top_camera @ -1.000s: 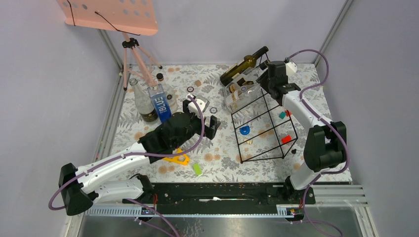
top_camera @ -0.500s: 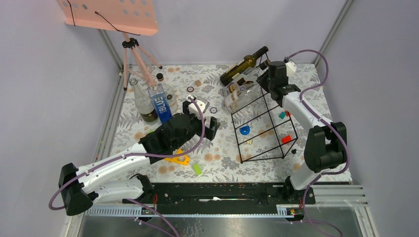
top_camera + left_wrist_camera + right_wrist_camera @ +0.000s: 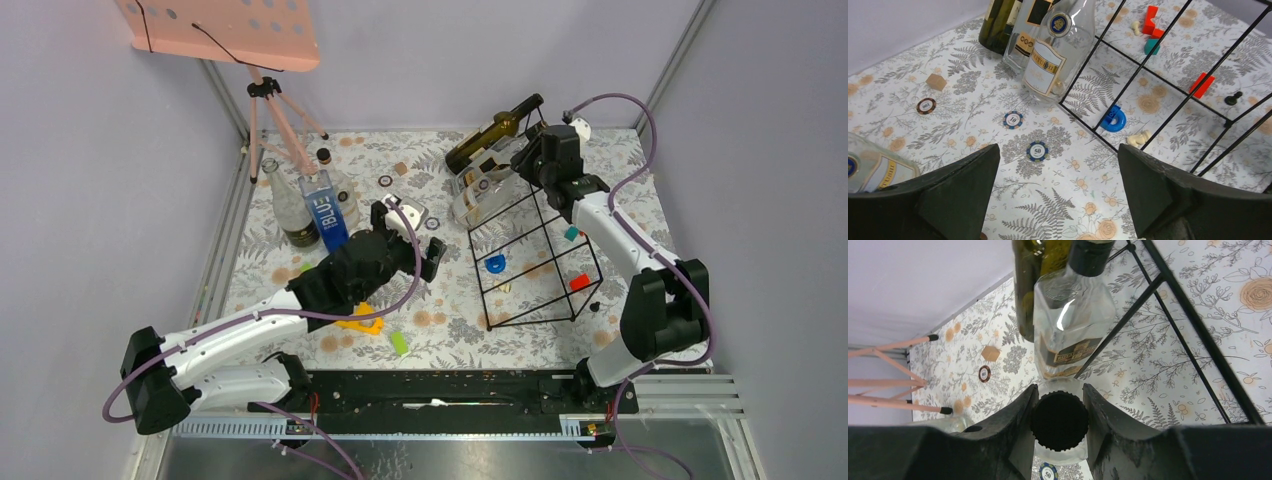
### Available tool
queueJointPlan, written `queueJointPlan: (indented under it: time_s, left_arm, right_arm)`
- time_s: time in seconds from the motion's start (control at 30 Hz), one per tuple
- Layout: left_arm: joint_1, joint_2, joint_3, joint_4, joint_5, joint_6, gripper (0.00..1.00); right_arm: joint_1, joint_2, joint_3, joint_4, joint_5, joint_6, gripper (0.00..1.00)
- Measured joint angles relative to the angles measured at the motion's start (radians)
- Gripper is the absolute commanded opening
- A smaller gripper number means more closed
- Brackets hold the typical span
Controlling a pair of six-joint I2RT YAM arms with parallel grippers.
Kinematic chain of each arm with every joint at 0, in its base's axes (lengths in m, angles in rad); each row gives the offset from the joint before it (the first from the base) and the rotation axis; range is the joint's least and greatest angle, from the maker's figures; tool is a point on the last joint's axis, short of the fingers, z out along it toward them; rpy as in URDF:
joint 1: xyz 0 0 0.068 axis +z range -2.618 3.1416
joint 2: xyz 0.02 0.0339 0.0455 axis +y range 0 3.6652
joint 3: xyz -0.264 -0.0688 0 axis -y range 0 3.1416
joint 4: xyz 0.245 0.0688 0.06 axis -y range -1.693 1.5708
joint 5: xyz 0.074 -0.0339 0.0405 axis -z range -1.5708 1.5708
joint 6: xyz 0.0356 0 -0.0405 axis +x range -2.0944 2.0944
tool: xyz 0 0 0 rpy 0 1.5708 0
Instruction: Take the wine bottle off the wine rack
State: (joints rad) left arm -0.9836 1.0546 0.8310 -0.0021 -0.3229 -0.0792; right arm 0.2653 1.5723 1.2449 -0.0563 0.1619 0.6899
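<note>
White arm links (image 3: 232, 330), black joints (image 3: 660, 302), looping purple cables (image 3: 606, 96), matte black pincer fingers (image 3: 958, 196)

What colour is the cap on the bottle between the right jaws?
Black cap; right wrist view shows it best.

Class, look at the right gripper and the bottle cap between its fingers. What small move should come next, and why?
Probably a short pull on the bottle along its neck line, up and away from the rack. The right gripper is shut on the black cap, and a second bottle lies close beside it, so a sideways tug might knock that one.
</note>
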Motion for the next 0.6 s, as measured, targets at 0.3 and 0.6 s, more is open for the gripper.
queueJointPlan:
  time_s: [0.3,0.6]
  left_arm:
    - [0.000,0.001,-0.016,0.035,-0.026,0.047,0.99]
    - [0.000,-0.001,-0.073,0.057,-0.033,0.067,0.99]
  right_arm:
    - [0.066,-0.046,0.002,-0.023,-0.002,-0.114,0.00]
    - [0.130,-0.066,0.011,-0.030,0.005,-0.225,0.00]
